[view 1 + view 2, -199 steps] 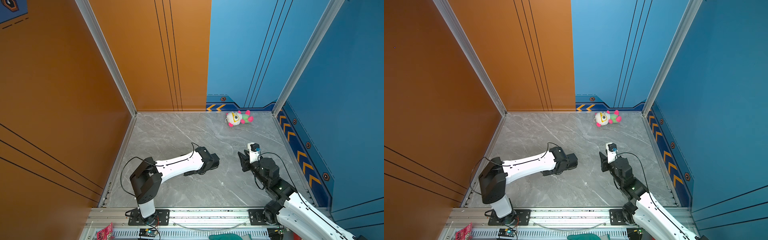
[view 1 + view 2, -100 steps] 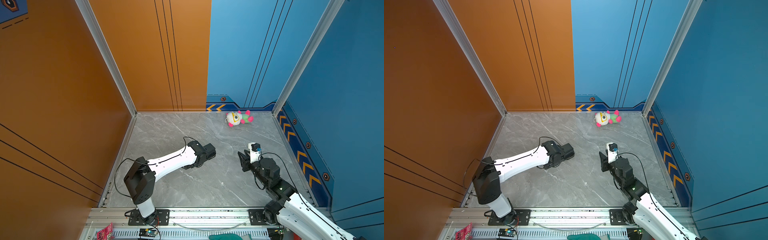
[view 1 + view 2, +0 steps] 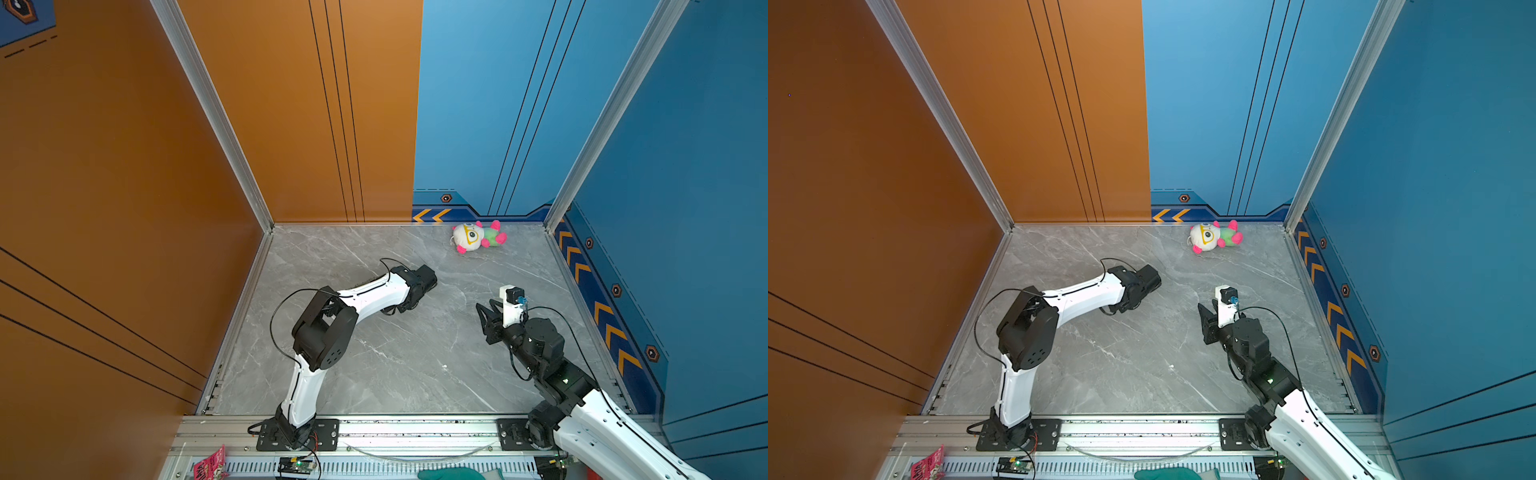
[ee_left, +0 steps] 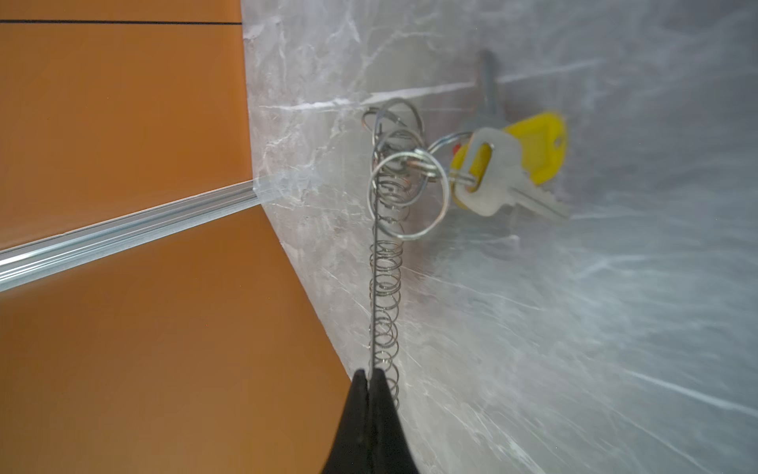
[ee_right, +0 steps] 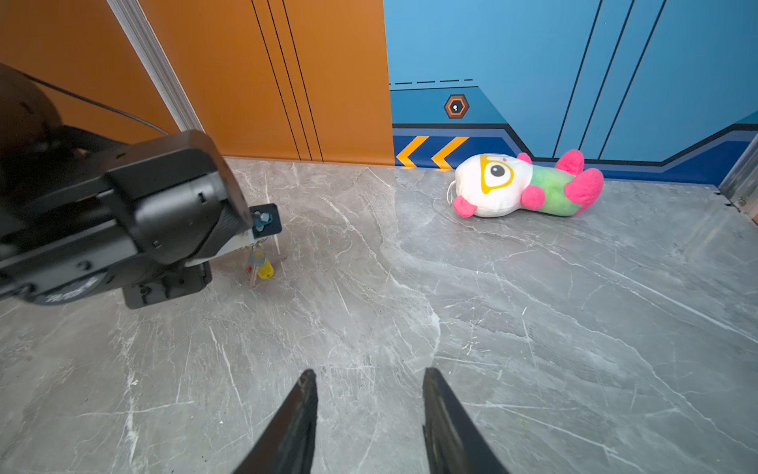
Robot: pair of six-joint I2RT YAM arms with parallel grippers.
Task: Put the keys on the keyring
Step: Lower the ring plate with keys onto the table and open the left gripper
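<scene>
White-and-black left arm (image 3: 365,297) reaches forward and low, elbow joint raised, forearm stretched toward the middle, wrist rolled onto its side. Its black left gripper (image 4: 370,372) has fingertips pinched tight together on a silver wire-coil keyring (image 4: 383,287). White-and-black right arm (image 3: 540,349) angles in from the near right, wrist low, with black right gripper (image 5: 369,375) pointing ahead, fingers parted, nothing between them.

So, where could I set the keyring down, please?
Front middle of the table, between the arm bases, is bare; so is the stretch between plush toy and right gripper. Also bare under the left gripper, where keyring and keys hang.
</scene>
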